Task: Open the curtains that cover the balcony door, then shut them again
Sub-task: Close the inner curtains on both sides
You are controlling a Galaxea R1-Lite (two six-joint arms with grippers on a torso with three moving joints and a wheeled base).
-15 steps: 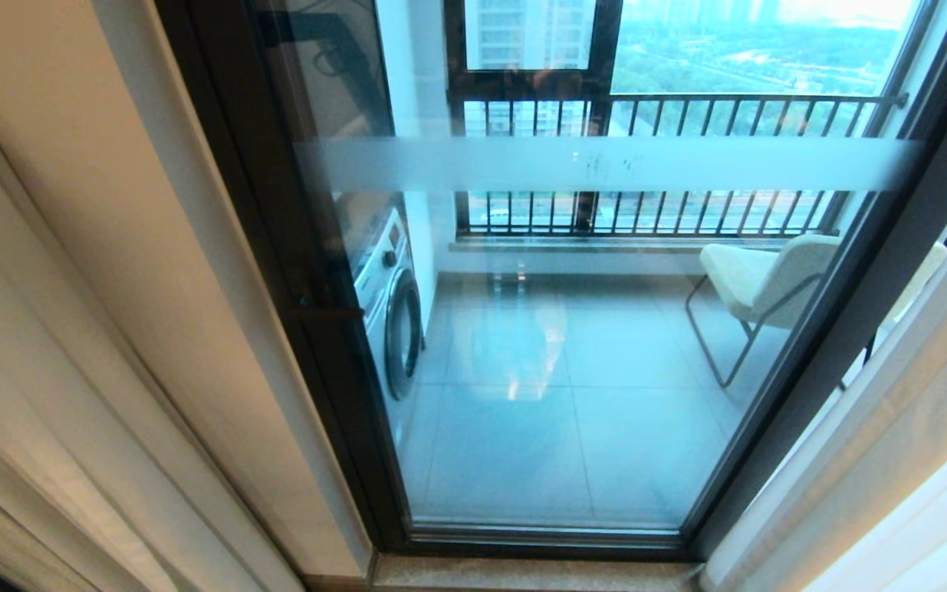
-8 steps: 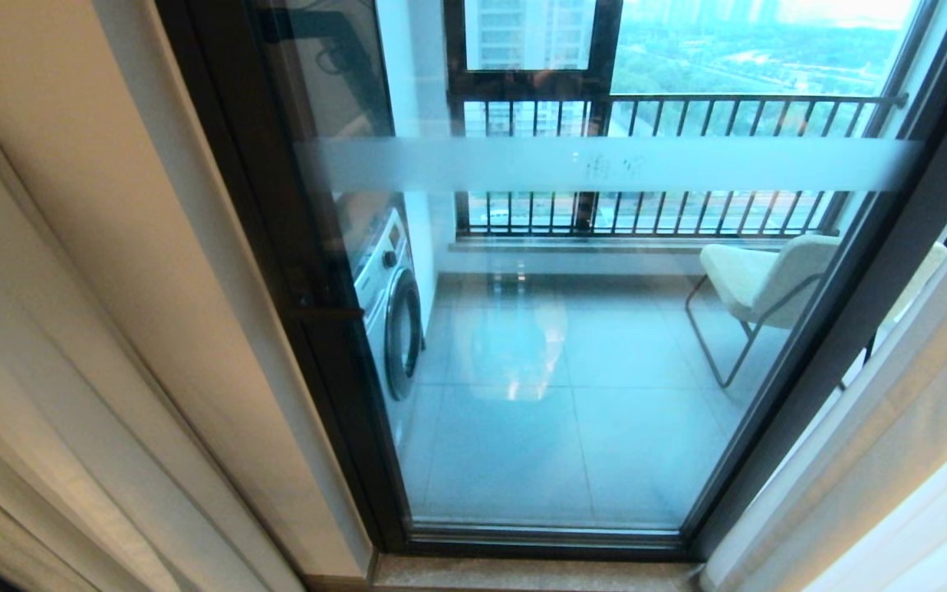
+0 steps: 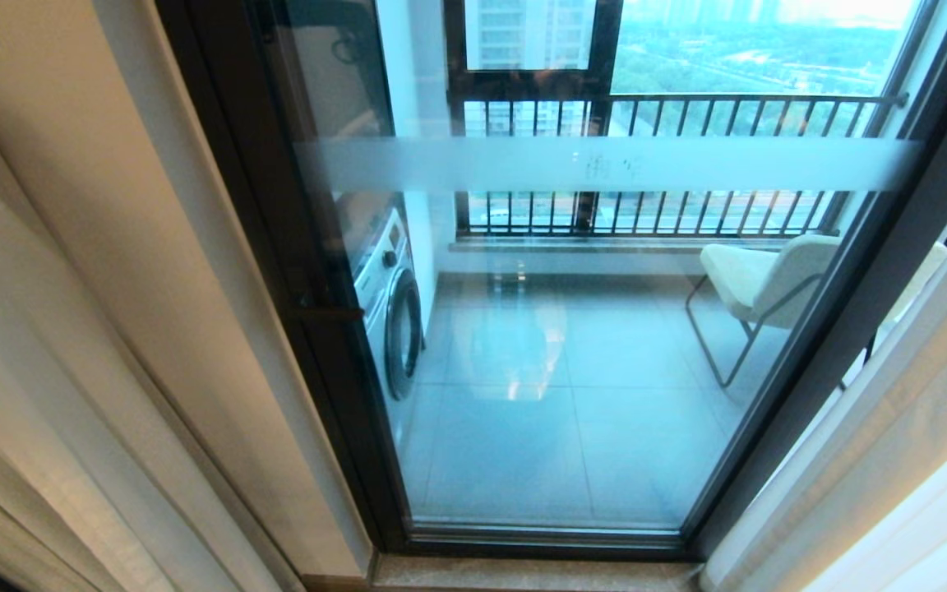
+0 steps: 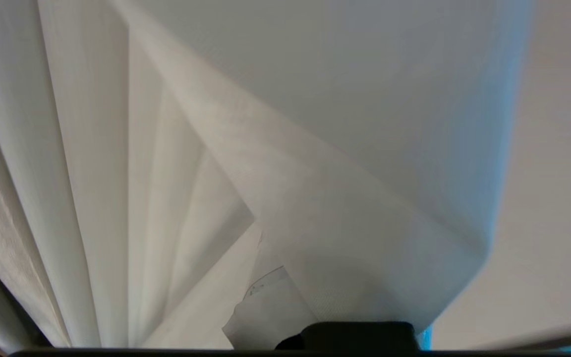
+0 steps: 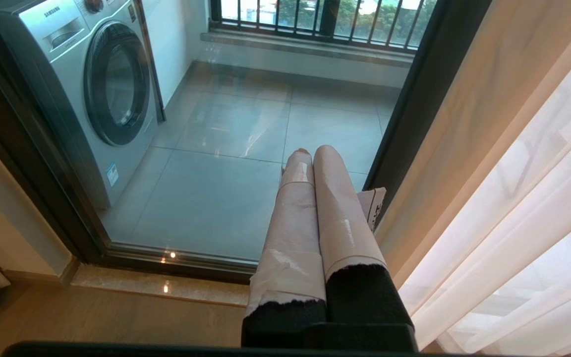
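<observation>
The balcony door (image 3: 605, 164), dark-framed glass with a frosted band, stands uncovered in the middle of the head view. The curtains are drawn aside, one panel at the left (image 3: 71, 345) and one at the right (image 3: 893, 460). Neither arm shows in the head view. In the left wrist view sheer white curtain (image 4: 315, 198) fills most of the picture and drapes over my left gripper (image 4: 295, 302), which is shut on a taut fold of it; one taped finger shows dimly through the fabric. My right gripper (image 5: 310, 151) hangs shut and empty before the glass, next to the right curtain (image 5: 513, 223).
Behind the glass stand a washing machine (image 3: 391, 312) at the left, a pale chair (image 3: 761, 284) at the right and a black railing (image 3: 671, 164) at the back. A stone threshold (image 3: 523, 575) runs along the door's foot.
The folds of the left curtain have shifted a little at the left edge of the head view. The door, the right curtain and the view itself have stayed put.
</observation>
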